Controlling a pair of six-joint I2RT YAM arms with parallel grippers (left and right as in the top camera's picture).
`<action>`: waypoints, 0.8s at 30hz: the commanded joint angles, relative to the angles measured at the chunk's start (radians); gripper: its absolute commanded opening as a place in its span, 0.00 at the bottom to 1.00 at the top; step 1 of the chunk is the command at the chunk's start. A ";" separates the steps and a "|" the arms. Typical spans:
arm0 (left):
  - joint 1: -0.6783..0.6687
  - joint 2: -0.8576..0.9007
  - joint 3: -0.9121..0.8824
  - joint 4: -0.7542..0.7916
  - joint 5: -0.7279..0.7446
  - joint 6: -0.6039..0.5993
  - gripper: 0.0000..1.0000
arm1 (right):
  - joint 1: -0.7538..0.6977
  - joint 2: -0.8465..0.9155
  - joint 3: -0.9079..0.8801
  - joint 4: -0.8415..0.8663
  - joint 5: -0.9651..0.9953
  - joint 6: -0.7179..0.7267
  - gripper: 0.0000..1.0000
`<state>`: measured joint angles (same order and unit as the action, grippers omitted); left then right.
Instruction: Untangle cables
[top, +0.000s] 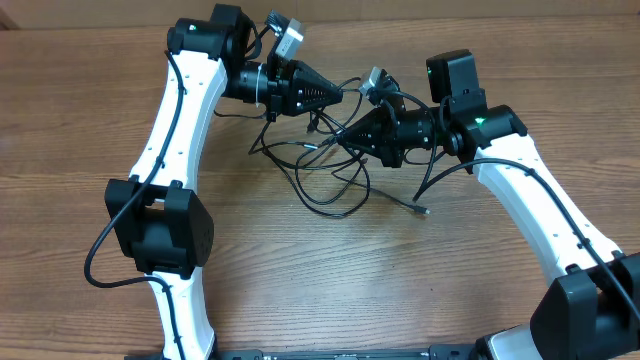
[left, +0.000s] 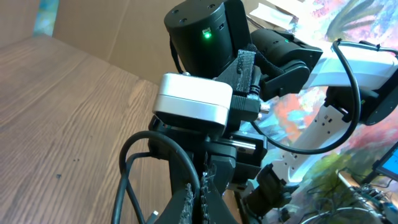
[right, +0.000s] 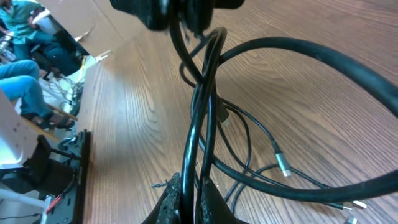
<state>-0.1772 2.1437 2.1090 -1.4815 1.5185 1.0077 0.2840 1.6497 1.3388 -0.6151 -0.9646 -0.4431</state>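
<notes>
We are pinching the cables (right: 200, 106) in the right gripper (right: 191, 193), low in the wrist view. The left gripper (top: 337, 95) is squeezing shut too. The cables are lying tangled mid-table, so we are just starting.

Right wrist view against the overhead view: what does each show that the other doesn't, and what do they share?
Only the right wrist: close up, the right tool shut on the cables, plus seated people beyond the table. Only the overhead: both white arms, the tangle's whole spread. Both: black loops lying on the wooden tabletop.
</notes>
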 joint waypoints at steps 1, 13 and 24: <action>0.008 -0.001 0.013 0.037 0.059 0.021 0.04 | 0.003 -0.003 0.009 -0.001 0.029 0.000 0.04; 0.041 -0.001 0.016 0.200 0.062 -0.134 0.05 | 0.003 -0.003 0.009 -0.038 0.113 0.000 0.04; 0.066 -0.001 0.021 0.390 0.062 -0.778 0.04 | 0.003 -0.003 0.009 -0.063 0.232 0.000 0.04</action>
<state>-0.1276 2.1437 2.1094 -1.0966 1.5288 0.4267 0.2840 1.6497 1.3388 -0.6621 -0.8280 -0.4435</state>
